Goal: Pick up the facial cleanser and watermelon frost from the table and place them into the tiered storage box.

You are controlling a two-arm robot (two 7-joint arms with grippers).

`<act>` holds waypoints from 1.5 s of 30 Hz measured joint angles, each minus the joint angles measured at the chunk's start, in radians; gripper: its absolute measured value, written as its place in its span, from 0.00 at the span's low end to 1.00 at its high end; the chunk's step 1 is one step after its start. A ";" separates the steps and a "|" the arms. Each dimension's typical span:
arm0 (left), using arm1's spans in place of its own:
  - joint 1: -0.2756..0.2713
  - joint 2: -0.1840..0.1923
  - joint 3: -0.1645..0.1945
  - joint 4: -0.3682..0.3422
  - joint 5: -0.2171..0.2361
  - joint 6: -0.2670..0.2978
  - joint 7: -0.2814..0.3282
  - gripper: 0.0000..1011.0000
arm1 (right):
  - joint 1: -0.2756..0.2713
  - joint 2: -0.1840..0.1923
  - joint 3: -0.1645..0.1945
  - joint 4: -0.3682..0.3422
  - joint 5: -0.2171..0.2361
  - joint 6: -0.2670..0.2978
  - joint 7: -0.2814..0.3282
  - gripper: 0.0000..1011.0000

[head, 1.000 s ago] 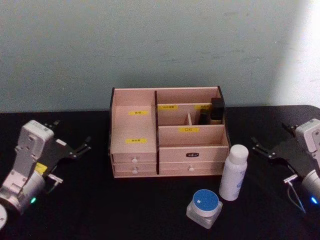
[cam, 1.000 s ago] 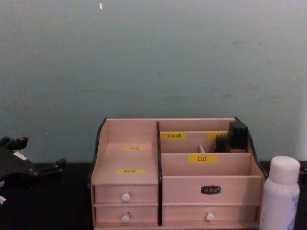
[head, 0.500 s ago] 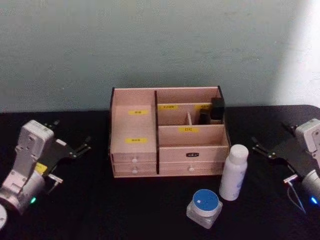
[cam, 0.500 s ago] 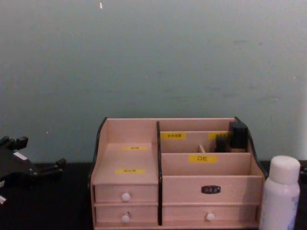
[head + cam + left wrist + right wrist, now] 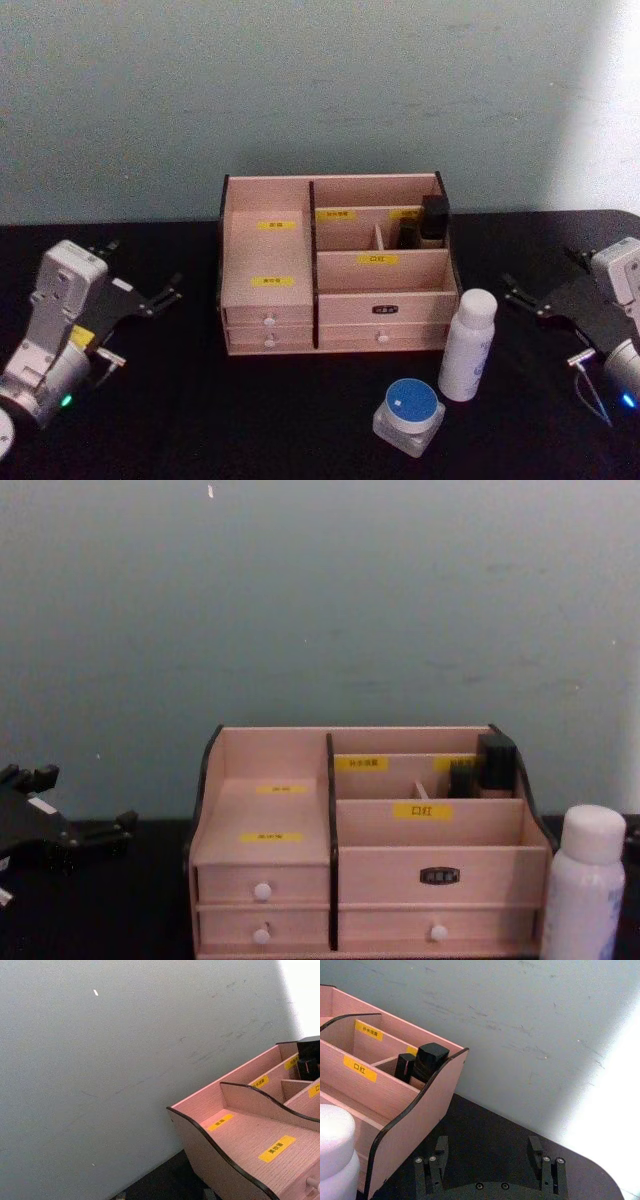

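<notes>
Flanking storage box (image 5: 385, 294), left tool (image 5: 143, 268), right tool (image 5: 540, 270); spread wide, empty

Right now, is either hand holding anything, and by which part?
Nothing is held. The left hand and the right hand are open; the white bottle and blue-lidded jar stand free before the tiered storage box.

The light pinkish wooden tiered storage box (image 5: 262, 255), with dark edges, yellow labels and white-knobbed drawers, stands upright mid-way across the black bench (image 5: 200, 410), drawers shut, stepped compartments open upward. A white cylindrical bottle (image 5: 466, 345) with a white cap stands upright just beside the box's front right corner. A squat clear jar (image 5: 409, 416) with a blue lid sits near the bottle, forward and left of it.
</notes>
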 joint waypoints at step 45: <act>0.000 0.000 0.000 0.000 0.000 0.000 0.000 0.99 | -0.353 0.121 0.210 -0.302 0.198 0.022 0.284 0.99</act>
